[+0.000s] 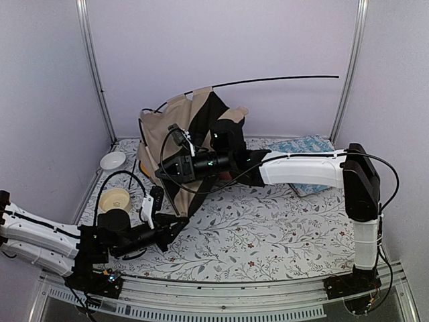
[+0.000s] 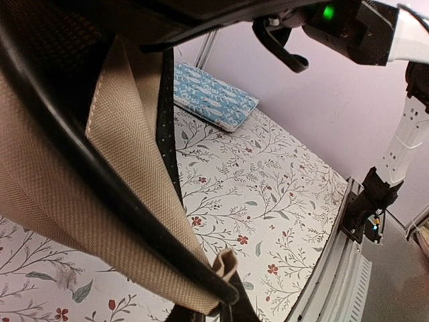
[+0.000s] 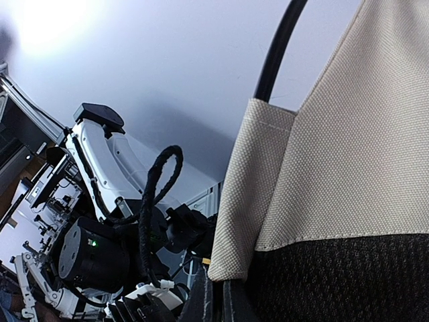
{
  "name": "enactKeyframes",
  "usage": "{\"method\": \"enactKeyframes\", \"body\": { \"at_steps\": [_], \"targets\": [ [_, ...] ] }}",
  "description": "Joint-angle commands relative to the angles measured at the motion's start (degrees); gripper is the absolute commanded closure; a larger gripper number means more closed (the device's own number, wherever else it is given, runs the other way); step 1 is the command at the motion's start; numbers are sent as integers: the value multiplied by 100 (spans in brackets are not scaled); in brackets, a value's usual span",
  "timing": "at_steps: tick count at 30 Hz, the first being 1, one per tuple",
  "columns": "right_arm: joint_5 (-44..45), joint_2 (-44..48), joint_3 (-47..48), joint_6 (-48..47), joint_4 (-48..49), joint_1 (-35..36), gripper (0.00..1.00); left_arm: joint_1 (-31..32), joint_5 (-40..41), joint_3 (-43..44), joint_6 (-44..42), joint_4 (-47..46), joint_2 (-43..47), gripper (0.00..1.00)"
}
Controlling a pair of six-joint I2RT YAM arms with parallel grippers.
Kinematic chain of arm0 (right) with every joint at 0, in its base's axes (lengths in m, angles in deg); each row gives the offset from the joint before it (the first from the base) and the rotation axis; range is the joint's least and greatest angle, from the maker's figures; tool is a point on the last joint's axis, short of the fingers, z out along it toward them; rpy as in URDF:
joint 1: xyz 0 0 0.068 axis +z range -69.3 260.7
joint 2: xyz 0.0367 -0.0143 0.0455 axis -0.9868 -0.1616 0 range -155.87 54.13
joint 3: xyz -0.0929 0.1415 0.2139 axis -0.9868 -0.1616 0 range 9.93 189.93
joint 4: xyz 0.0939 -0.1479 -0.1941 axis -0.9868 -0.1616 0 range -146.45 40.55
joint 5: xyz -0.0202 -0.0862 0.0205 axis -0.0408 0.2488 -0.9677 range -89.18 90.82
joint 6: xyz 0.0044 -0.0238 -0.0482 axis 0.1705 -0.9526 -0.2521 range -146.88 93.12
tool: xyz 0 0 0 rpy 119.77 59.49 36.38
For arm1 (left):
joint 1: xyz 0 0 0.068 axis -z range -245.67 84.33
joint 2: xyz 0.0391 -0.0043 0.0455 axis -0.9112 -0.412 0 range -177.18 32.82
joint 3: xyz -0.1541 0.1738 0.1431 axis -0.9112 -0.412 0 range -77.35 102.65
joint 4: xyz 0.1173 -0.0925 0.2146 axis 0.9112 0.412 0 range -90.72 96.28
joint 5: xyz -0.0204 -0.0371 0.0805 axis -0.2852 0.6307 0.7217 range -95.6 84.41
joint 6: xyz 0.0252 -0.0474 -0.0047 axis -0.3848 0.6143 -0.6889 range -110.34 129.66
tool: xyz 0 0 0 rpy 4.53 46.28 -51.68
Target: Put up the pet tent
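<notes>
Nearest me, my left arm lies low across the table (image 1: 268,228). The left fingers (image 1: 175,225) sit at the tent's (image 1: 194,131) bottom front corner. In the left wrist view only a sliver of those fingers (image 2: 221,314) shows at the bottom edge, pressed together where the tan hem and a black pole (image 2: 100,181) run down into them. I read them as closed on the tent (image 2: 127,154).

Just behind that arm is the feeder (image 1: 115,198), and a white bowl (image 1: 112,159) sits further back by the wall.

The tent stands left of centre toward the back, half raised and slumped, with its tan panels folded around a black inside. My right arm reaches across from the right. The right fingers (image 1: 165,170) are at the tent's front face, above the left ones. The right wrist view shows these fingers (image 3: 216,305) shut, with a corner of tan fabric (image 3: 322,147) caught between them.

Behind the right forearm the cushion (image 1: 305,151) lies flat near the back wall. Farthest off, one pole (image 1: 268,80) sticks out of the tent's top and runs right across the wall.
</notes>
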Motion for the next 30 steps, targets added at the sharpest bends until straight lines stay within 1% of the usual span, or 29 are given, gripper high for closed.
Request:
{"method": "enactKeyframes", "body": {
  "at_steps": [1,9,12,16,20,26,30],
  "targets": [
    [1723,103,622,-201,1590,-854,100,863,-1811,-259,72,1173,-199,100],
    [1623,112,604,-162,1606,-898,100,1019,-1655,-317,210,1357,-155,100],
    [1531,123,396,-97,1688,-891,100,1019,-1528,-341,268,1343,-14,100],
    [1592,185,-103,66,2053,-860,100,1011,-1425,-457,305,1136,343,100],
    [1737,137,-174,48,2091,-766,100,1012,-1409,-494,277,1279,579,100],
    [1810,-22,135,47,2012,-748,100,1012,-1585,-303,184,1448,282,100],
    [1879,-49,165,-1,1960,-681,100,1012,-1548,-233,104,1300,172,100]
  ]
}}
